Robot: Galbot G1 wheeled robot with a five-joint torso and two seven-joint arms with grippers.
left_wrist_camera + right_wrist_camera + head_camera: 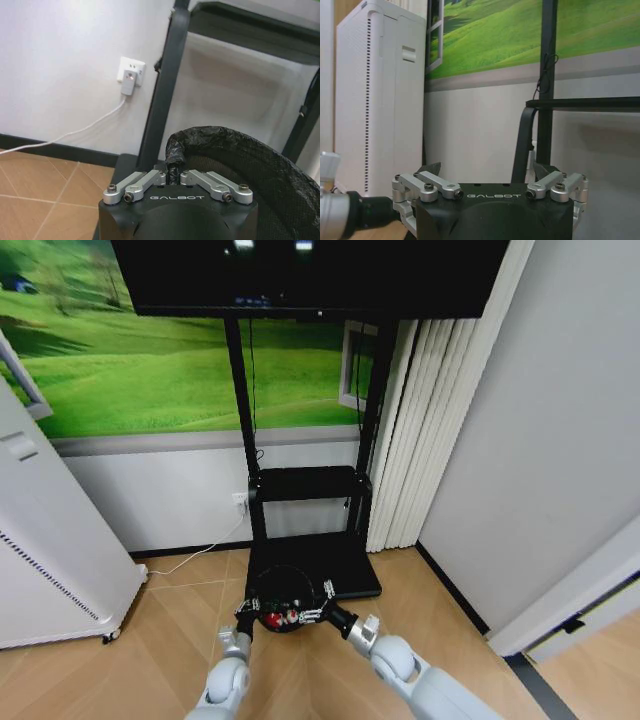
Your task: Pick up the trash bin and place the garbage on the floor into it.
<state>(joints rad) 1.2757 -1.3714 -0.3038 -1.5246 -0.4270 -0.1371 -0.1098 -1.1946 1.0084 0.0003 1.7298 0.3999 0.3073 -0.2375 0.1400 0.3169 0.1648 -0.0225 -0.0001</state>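
Black crinkly rim was what your left gripper (171,176) had between its fingers. The two jaws were squeezed together on the near-left edge of the trash bin (286,592), so the pinch held the bin by its lip. In the left wrist view the bin's dark mesh wall (260,170) curved away from the fingers, and the mouth faced up. You held it by the rim, I think, so the top stayed free for things to drop in.

Your right gripper (322,613) sat just beside the bin's right edge, near the rim. Its fingers (432,169) were spread apart and held nothing. It looked like it had just let something go over the bin, or was ready to, but that is only my guess.

Inside the bin you could see small red and white bits (279,618). That was the garbage, or some of it. How many pieces were in there was too small to tell.

Around the bin, the wood floor (170,630) looked bare of litter. Just past the bin was the black stand (305,483) under the big screen. On the far left stood the tall white machine (50,550), well apart from the bin. A white plug (129,82) sat in the wall socket behind.
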